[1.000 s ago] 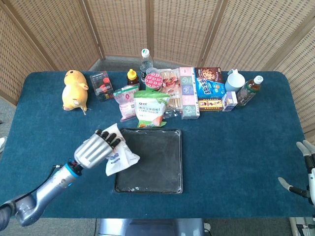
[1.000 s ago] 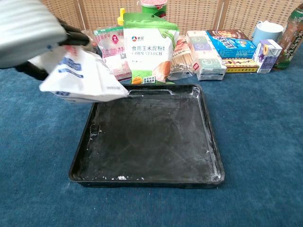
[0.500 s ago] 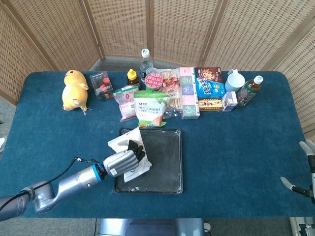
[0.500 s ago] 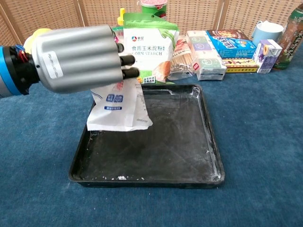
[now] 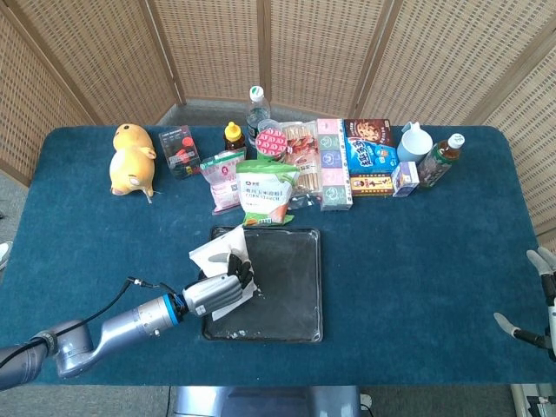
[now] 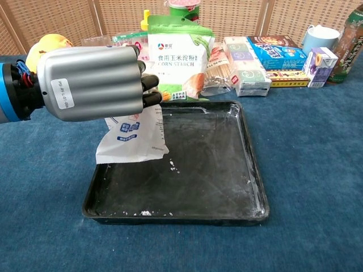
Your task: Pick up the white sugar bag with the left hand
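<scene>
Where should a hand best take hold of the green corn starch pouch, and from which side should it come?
The corn starch pouch stands upright behind the black tray, with a pink bag and snack packets close at its sides. Probably best is to come from above and pinch its flat top edge, near the yellow spout; the front is partly blocked by the left hand holding the white sugar bag.

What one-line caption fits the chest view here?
Left hand holds the white sugar bag above the black tray, a few white grains beneath it.
</scene>
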You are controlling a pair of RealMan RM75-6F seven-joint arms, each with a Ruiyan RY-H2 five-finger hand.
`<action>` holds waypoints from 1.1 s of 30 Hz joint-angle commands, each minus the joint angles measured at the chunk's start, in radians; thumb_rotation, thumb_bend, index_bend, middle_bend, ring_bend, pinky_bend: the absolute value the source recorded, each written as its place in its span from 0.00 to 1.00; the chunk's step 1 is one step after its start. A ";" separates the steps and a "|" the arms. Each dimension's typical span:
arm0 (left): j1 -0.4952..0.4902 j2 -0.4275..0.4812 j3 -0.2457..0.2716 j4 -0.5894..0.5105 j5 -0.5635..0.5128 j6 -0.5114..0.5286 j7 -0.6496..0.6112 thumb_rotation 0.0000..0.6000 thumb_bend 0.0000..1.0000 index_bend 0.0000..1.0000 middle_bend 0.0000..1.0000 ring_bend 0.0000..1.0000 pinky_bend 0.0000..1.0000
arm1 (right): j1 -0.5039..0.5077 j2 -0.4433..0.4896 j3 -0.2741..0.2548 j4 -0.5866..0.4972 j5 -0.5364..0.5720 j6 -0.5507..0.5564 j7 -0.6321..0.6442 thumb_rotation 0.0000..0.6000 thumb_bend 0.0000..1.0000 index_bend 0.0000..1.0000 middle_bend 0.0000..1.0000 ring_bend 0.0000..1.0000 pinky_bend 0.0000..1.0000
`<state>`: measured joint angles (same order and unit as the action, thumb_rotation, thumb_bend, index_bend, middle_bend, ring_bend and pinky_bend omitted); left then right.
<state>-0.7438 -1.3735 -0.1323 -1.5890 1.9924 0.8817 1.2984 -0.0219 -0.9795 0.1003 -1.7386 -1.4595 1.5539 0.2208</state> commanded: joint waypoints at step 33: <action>0.337 -0.296 0.003 0.356 -0.596 0.367 -1.554 1.00 0.55 0.73 0.63 0.58 0.58 | 0.010 -0.018 -0.010 -0.002 -0.004 -0.017 -0.051 1.00 0.04 0.00 0.00 0.01 0.00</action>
<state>-0.4255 -1.6387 -0.1370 -1.2661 1.4349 1.2948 -0.1815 -0.0122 -0.9976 0.0900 -1.7408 -1.4634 1.5368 0.1700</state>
